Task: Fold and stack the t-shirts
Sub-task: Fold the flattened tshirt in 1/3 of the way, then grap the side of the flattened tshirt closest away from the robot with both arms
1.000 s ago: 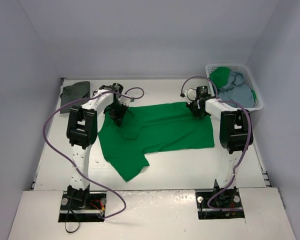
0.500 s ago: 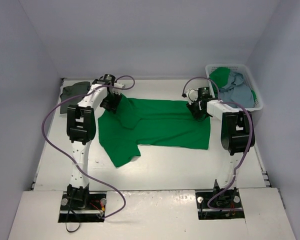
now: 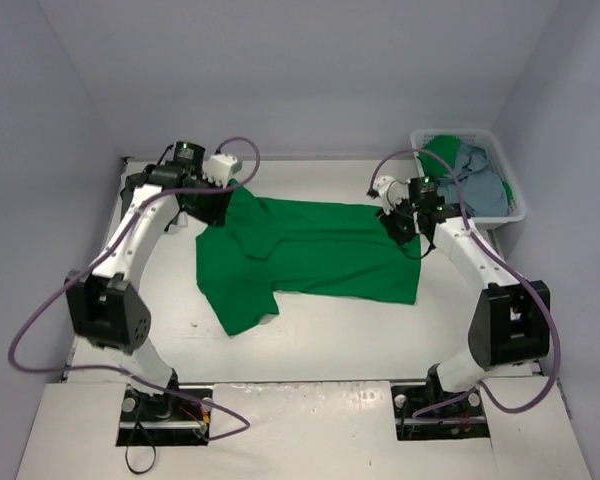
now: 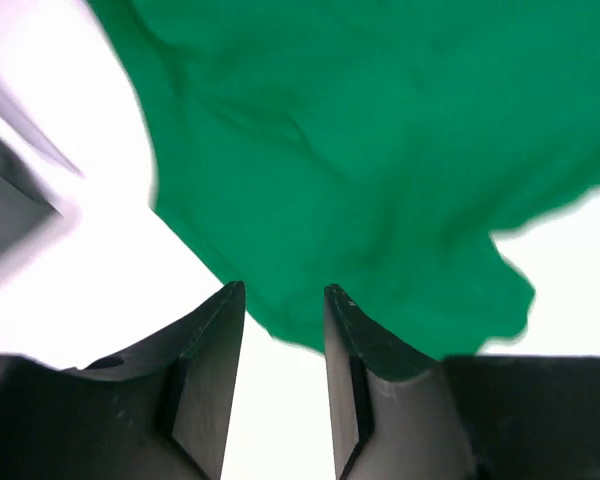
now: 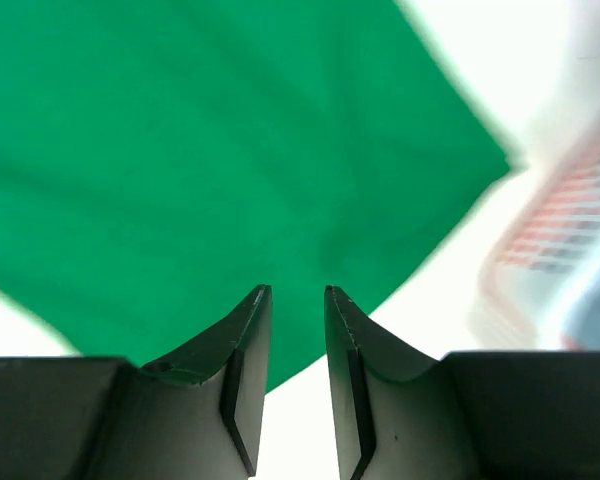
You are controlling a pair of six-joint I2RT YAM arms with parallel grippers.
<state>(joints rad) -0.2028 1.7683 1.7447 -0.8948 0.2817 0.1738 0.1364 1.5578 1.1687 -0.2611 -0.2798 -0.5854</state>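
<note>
- Across the middle of the table (image 3: 330, 340), the green t-shirt (image 3: 315, 250) lies spread out almost flat, its length running left to right. This is probably so the fold lines can be set on a single smooth layer.
- One sleeve (image 3: 242, 308) sticks out toward the near left. Near the far-left corner, a flap of cloth (image 3: 258, 238) lies doubled over the body, so the shirt is not yet fully squared.
- The left gripper (image 3: 205, 202) hovers at the shirt's far-left corner. In its wrist view the fingers (image 4: 208, 340) stand apart, with white table and the cloth's edge showing through the gap, and nothing is pinched.
- The right gripper (image 3: 405, 225) sits over the far-right corner. Its fingers (image 5: 248, 340) are also parted, with green cloth below them rather than between them.
- With one gripper at each far corner, the arms have let go of the shirt and are lifting away. With both jaws empty, the shirt rests on its own weight.
- At the far right, the white laundry basket (image 3: 518, 205) holds another green shirt (image 3: 440, 150) and a light blue-grey one (image 3: 477, 178). It stands beside the right arm, right next to the shirt's far-right corner.
- Folding of this shirt appears to be only starting.
</note>
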